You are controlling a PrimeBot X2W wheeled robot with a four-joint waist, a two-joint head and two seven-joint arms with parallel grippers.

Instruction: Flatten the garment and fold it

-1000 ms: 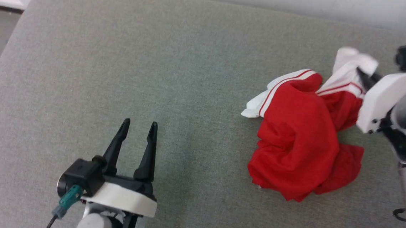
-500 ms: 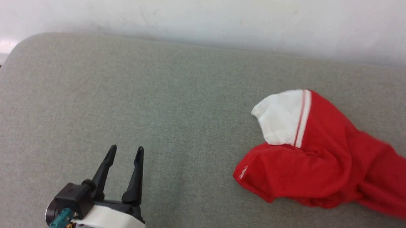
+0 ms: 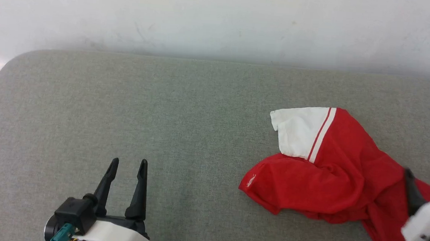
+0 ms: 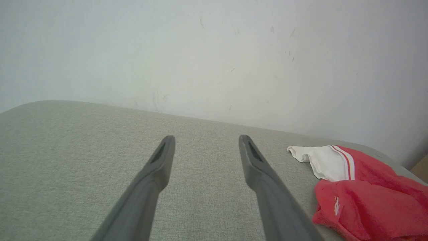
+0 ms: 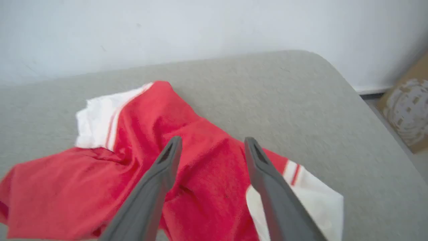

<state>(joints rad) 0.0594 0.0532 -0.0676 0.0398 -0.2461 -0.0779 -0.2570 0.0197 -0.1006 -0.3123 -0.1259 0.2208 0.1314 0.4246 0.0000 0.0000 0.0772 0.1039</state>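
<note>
Red garment (image 3: 348, 167) (partly behind right claw (image 3: 423, 175))

L half of grey pad (image 3: 125, 103) free; garment (image 3: 332, 174) heaped R side; wall (image 3: 222, 19) at back.

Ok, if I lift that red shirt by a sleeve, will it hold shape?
Likely floppy: the garment lies in soft folds, so it should drape from the pinch. Probably light: the cloth looks thin. Pushed, it may bunch rather than slide on the grey surface.
</note>
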